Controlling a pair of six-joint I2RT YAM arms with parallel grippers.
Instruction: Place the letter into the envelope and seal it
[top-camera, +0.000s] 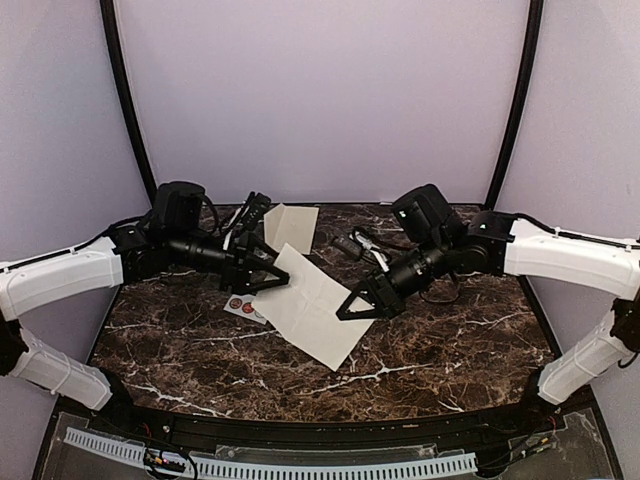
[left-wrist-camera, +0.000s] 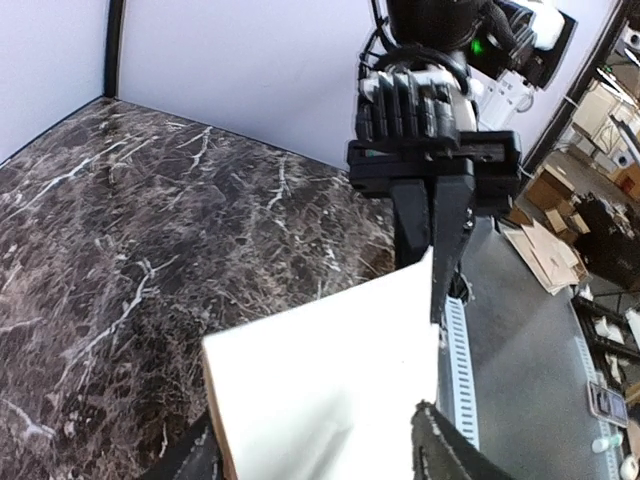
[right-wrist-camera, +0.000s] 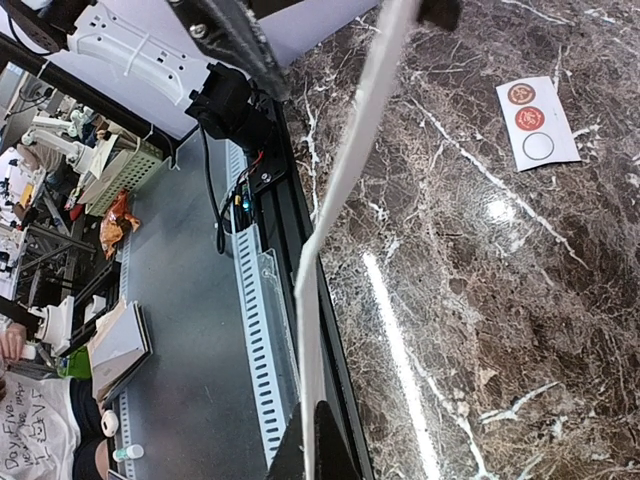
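While both arms (top-camera: 560, 255) reach inward, right gripper (top-camera: 346, 312) pinching envelope (top-camera: 315, 328), left gripper (top-camera: 283, 278) parted.

Likely lab: marble bench (top-camera: 450, 350), backdrop walls (top-camera: 320, 100)

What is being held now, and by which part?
The cream envelope: the right gripper is shut on one edge. The left gripper stands open around the opposite edge.
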